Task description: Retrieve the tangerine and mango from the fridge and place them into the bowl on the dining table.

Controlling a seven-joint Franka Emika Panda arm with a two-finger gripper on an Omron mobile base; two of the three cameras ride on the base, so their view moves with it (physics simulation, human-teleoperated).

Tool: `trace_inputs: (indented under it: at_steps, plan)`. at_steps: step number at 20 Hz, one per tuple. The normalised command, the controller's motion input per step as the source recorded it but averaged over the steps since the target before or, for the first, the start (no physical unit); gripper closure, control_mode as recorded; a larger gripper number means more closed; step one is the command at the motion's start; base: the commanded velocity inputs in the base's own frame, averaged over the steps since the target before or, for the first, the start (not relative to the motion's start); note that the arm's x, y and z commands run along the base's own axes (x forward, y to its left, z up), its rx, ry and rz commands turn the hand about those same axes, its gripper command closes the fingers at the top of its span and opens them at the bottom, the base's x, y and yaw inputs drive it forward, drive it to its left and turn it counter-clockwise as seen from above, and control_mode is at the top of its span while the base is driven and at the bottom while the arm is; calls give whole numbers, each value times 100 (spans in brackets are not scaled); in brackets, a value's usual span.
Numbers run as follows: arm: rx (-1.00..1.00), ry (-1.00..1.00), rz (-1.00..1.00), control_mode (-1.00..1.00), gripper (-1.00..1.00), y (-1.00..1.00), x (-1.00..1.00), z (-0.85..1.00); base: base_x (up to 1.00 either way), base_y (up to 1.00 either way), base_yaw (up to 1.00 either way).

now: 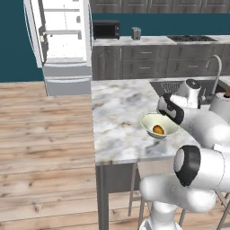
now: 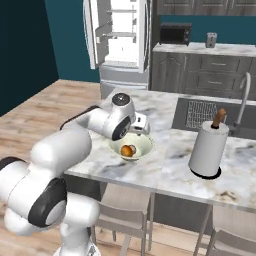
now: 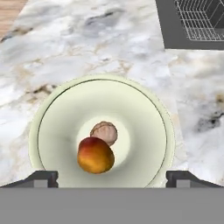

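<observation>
The arm is seen rising from the base in a folded pose: its big white links are bent beside the near edge of the dining table [image 1: 117, 108], and the wrist is turned down over the bowl [image 3: 52, 113]. The gripper [image 3: 112, 178] is held directly above the bowl, and its two dark finger tips [image 3: 41, 178] are spread wide, one at each side of the bowl's near rim, with nothing between them. The hand is therefore released and nothing is grasped.

Inside the bowl, a red-orange mango [image 3: 95, 155] is lying near the centre, and a smaller pale brownish round fruit [image 3: 105, 132] is touching it at its far side. In the base views the bowl [image 2: 142, 145] is placed on the marble top close to the near edge.

Further along the table a paper towel roll [image 2: 207, 150] is standing upright, and a sink [image 2: 200, 112] with a wire rack is set behind it. At the far wall the fridge [image 1: 63, 36] is seen with its doors open and white shelves shown, beside a microwave [image 1: 106, 29] on the counter.
</observation>
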Motion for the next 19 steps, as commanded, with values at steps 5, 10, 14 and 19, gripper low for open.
trace_inputs:
  at_steps: [5, 10, 14, 19]
  plan:
    - [-9, -26, 0, -100, -100, 0, -100, 100, 0, 0, 0]
    - [-8, -34, 0, -100, -100, 0, -100, 97, 0, 0, 0]
    - [-1, -38, 0, -100, -100, 0, -100, 84, 0, 0, 0]
    - [0, -30, 0, -100, -100, 0, -100, 74, 0, 0, 0]
